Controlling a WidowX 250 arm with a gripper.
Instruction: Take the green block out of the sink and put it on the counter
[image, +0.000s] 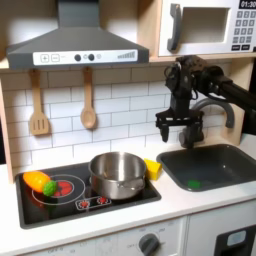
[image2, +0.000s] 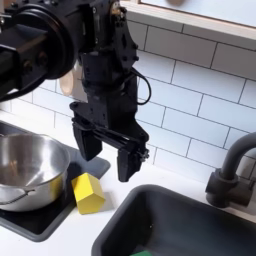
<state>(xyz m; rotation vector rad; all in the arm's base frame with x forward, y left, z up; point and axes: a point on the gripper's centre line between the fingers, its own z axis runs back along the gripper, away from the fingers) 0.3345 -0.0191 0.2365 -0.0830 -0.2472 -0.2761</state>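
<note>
While the green block (image: 193, 183) lies on the floor of the sink (image: 215, 166), toward the basin's front in the first exterior view, the gripper (image2: 104, 152) hangs above the sink's back rim with its two fingers (image2: 130, 160) spread wide and holding nothing. Just beside the sink on the counter (image: 185, 205) rests the yellow block (image2: 89, 192), and behind the sink stands the dark faucet (image2: 232, 172).
</note>
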